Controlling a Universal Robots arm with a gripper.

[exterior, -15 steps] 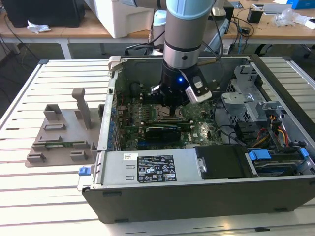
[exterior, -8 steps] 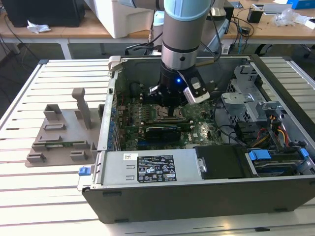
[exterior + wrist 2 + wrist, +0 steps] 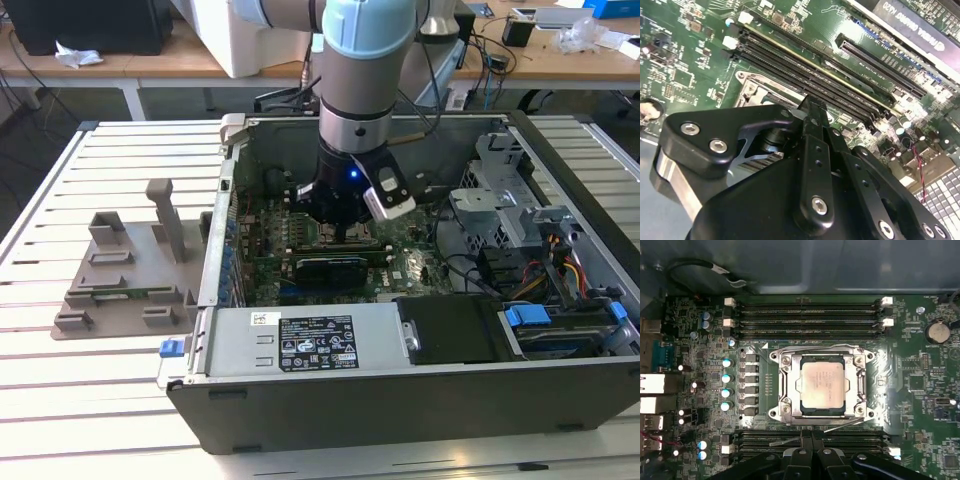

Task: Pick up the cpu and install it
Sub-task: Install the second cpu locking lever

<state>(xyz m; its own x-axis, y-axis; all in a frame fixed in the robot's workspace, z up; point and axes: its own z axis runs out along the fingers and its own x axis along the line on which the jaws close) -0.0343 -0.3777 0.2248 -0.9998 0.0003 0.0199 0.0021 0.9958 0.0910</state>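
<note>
the cpu [image 3: 822, 385] lies seated in its socket at twelve o'clock from the gripper [image 3: 811, 437], whose fingers seem clenched together and empty.

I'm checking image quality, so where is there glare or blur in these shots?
In the first wrist view, glare flares on the socket frame beside the cpu; in the second wrist view, the hand looms close and soft; the exterior view is unevenly lit.

In the exterior view the arm [image 3: 362, 90] hides the socket; beside the socket [image 3: 823, 386], the gripper [image 3: 812, 436] is cut off by the first wrist view's edge.
</note>
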